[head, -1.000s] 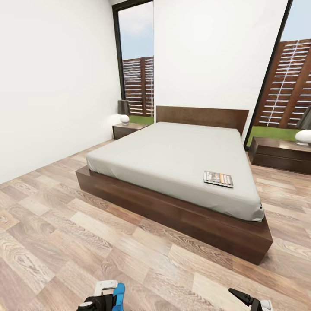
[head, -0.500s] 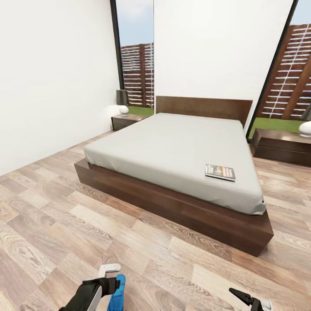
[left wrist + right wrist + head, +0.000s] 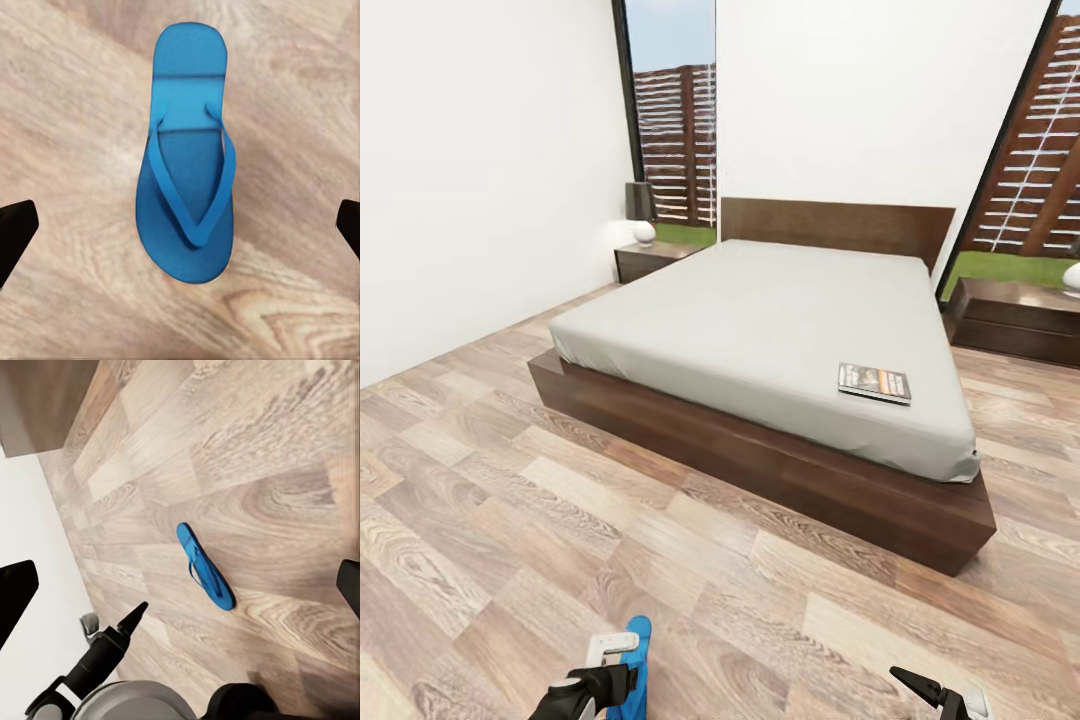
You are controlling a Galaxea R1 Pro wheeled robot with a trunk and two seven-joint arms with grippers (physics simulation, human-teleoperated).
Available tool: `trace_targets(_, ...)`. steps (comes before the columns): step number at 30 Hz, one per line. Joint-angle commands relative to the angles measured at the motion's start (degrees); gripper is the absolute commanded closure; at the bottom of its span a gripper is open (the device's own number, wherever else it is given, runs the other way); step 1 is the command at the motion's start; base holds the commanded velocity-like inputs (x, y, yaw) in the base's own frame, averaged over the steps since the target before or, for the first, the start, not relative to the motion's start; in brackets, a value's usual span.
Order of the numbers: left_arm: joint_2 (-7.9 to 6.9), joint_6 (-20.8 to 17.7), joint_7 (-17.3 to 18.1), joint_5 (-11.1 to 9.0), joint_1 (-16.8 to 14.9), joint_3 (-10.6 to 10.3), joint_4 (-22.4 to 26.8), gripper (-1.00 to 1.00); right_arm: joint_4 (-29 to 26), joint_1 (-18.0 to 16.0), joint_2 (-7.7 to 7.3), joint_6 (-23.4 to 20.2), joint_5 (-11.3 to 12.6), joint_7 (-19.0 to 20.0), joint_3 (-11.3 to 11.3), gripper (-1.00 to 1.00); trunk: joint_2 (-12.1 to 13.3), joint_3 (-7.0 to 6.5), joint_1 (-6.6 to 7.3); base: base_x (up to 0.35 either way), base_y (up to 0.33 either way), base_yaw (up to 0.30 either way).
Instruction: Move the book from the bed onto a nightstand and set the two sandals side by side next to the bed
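Observation:
The book (image 3: 874, 383) lies flat on the pale grey mattress of the bed (image 3: 760, 320), near its right front corner. One blue sandal (image 3: 186, 187) lies strap-up on the wood floor; it appears at the picture's lower edge (image 3: 638, 640) and on the planks (image 3: 205, 566). My left gripper (image 3: 180, 229) hangs open straight above that sandal, its fingertips (image 3: 15, 232) wide apart on either side and not touching it. The right gripper (image 3: 935, 692) is open and holds nothing. A nightstand (image 3: 650, 258) stands left of the headboard, another nightstand (image 3: 1015, 318) to the right.
White walls and tall windows close the room behind the bed. Small white lamps stand on both nightstands. A broad stretch of plank floor (image 3: 510, 480) lies between me and the bed's dark wooden frame (image 3: 760, 465).
The whole head view has shifted, with the bed and windows higher in the picture. My left arm rose a little, then dropped back over the sandal. The book has not moved.

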State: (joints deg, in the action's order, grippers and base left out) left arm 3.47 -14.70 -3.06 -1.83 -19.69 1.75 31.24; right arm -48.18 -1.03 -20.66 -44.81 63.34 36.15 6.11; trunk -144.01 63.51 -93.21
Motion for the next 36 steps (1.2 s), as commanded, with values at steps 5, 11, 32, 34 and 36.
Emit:
trace_targets(5, 0.11, 0.4, -0.1, -0.2, 0.0, 0.1, -0.3, -1.00, 0.0, 0.0, -0.10, -0.4, 0.1, 0.1, 0.1, -1.00, -0.1, 1.16, -0.11, 0.000, 0.000, 0.000)
trace_targets(11, 0.13, 0.5, -0.1, -0.2, 0.0, 0.1, -0.4, -1.00, -0.1, 0.0, -1.77, -0.5, 0.2, 0.3, 0.6, -1.00, -0.2, 2.49, -0.27, 0.000, 0.000, 0.000)
trace_targets(32, 0.59, 0.1, -0.2, -0.5, 0.0, 0.2, 2.2, -1.00, -0.2, 0.0, -5.45, -7.2, 0.6, 6.1, 5.5, -1.00, -0.5, 7.15, -0.81, 0.000, 0.000, 0.000)
trace_targets(34, 0.89, -0.3, -0.4, -0.5, 0.0, 0.2, 5.1, -1.00, -0.2, 0.0, -5.44, -7.2, 0.6, 6.1, 5.5, -1.00, -0.5, 7.59, -0.86, 0.000, 0.000, 0.000)
trace_targets(36, 1.08, -1.6, -0.5, -0.5, 0.0, 0.2, 8.5, -1.00, -0.2, 0.0, -5.44, -7.2, 0.6, 6.2, 5.5, -1.00, -0.5, 8.03, -0.91, 0.000, 0.000, 0.000)
